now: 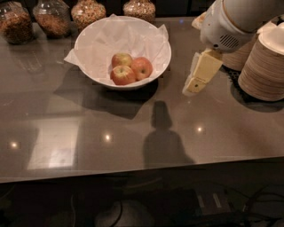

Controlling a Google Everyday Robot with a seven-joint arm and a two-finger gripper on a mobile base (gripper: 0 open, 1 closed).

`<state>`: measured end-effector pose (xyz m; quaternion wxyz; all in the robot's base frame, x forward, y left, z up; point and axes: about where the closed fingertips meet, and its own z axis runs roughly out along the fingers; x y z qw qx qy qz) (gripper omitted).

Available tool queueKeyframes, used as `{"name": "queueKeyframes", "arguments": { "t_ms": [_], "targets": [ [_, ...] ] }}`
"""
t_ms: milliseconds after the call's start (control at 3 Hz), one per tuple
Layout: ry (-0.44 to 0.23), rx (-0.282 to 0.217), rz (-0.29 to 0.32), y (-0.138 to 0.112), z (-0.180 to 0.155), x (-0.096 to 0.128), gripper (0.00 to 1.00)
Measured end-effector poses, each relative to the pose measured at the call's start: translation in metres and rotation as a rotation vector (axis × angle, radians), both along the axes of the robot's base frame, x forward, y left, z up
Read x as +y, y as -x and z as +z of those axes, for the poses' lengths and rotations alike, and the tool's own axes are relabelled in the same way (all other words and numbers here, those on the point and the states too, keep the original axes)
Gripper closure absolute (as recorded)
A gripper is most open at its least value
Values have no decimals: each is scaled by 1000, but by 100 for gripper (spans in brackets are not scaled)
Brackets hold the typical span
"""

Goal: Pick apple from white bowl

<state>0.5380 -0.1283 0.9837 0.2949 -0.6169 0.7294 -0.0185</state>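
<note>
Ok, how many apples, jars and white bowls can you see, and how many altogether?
Apples: 3
White bowl: 1
Glass jars: 4
Total: 8, plus the gripper hovering right of the bowl.

We've got a dark, glossy counter (pixel 133 146) here, with light spots glinting off it. Along its far edge stand four jars (pixel 52 17). Just in front of them sits the white bowl (pixel 164 66), left of centre. Stacked tan bowls (pixel 264 66) stand at the right. The gripper (pixel 190 90) hangs above the counter between bowl and stacks, and its shadow (pixel 162 133) falls on the counter.
</note>
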Motion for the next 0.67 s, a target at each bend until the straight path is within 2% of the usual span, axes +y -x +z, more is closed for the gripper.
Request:
{"name": "queueKeyframes", "arguments": {
  "t_ms": [333,667],
  "targets": [
    [-39,-30,24,-31,4,22,0],
    [-64,-37,49,-57,5,40,0]
  ]
}}
